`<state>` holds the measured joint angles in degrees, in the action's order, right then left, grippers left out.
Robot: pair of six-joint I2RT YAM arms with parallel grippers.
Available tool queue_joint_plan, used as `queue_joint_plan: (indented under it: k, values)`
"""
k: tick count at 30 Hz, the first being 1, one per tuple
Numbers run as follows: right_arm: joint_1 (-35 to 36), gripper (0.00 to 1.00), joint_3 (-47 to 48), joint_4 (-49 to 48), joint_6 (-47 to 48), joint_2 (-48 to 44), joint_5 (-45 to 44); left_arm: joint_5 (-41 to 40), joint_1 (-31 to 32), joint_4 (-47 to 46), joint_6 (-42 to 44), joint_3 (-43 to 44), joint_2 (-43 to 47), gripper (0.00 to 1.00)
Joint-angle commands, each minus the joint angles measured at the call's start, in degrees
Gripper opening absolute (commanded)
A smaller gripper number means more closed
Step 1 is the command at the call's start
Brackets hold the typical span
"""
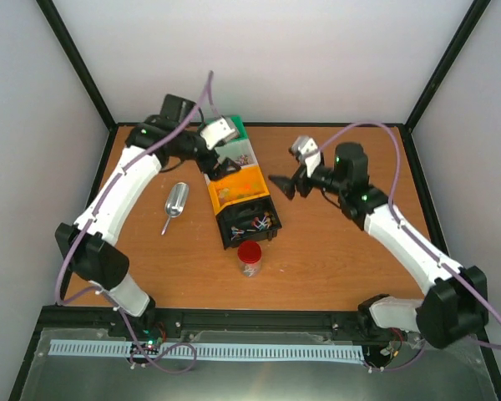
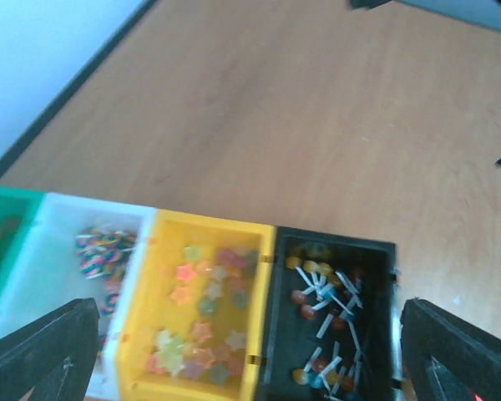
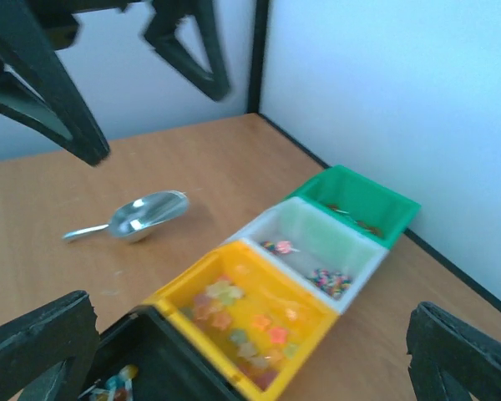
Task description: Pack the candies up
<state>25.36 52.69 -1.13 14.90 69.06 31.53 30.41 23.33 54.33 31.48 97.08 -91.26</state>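
Note:
The candies lie in a row of four bins. Lollipops (image 2: 327,311) fill the black bin (image 1: 232,235), star sweets (image 2: 202,311) the yellow bin (image 1: 219,199), small swirled sweets (image 2: 100,251) the white bin (image 2: 57,219), and a few sit in the green bin (image 3: 384,199). My left gripper (image 1: 220,165) hangs open and empty above the white and yellow bins; in its wrist view (image 2: 249,334) the fingers straddle the yellow and black bins. My right gripper (image 1: 282,185) is open and empty, just right of the yellow bin, and faces the row (image 3: 250,334).
A metal scoop (image 1: 175,202) lies on the table left of the bins and shows in the right wrist view (image 3: 138,215). A small jar with a red lid (image 1: 250,258) stands just in front of the black bin. Grey walls close the table's back and sides.

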Motion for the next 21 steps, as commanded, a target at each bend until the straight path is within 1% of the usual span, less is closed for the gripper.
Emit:
queue_joint_plan:
  k: [1, 4, 6, 8, 11, 15, 16, 18, 21]
  values:
    - [-5.84, 1.00, 10.43, 11.39, -4.95, 6.66, 1.97, 4.21, -7.52, 4.23, -11.50, 10.52, -5.82, 1.00]
    - [-10.67, 1.00, 13.69, 12.27, -6.65, 9.70, 3.14, 6.41, -13.03, 8.36, -15.40, 17.87, -11.70, 1.00]
    - [-13.99, 1.00, 15.43, 13.38, -7.93, 12.04, 3.72, 4.94, -16.69, 11.05, -17.00, 23.05, -14.90, 1.00]
    - [-17.14, 1.00, 16.59, 13.93, -9.44, 13.71, 4.21, 4.31, -19.23, 15.13, -16.20, 27.32, -18.13, 1.00]
    - [-21.93, 1.00, 17.11, 14.97, -10.11, 15.99, 3.57, 2.67, -23.25, 18.36, -17.29, 29.31, -21.31, 1.00]
    - [-28.50, 1.00, 16.62, 17.16, -11.96, 18.56, 3.82, 2.82, -27.97, 19.88, -17.40, 26.83, -22.81, 1.00]
    - [-29.93, 1.00, 16.41, 17.92, -12.04, 19.13, 4.29, 2.45, -29.13, 18.58, -18.04, 24.58, -22.28, 1.00]
    - [-32.36, 1.00, 15.79, 19.51, -11.82, 19.69, 4.33, -0.85, -30.71, 14.78, -19.23, 18.78, -20.52, 1.00]
    - [-34.88, 1.00, 12.75, 19.22, -10.98, 18.33, 4.01, -4.58, -32.31, 8.68, -19.19, 7.73, -15.77, 1.00]
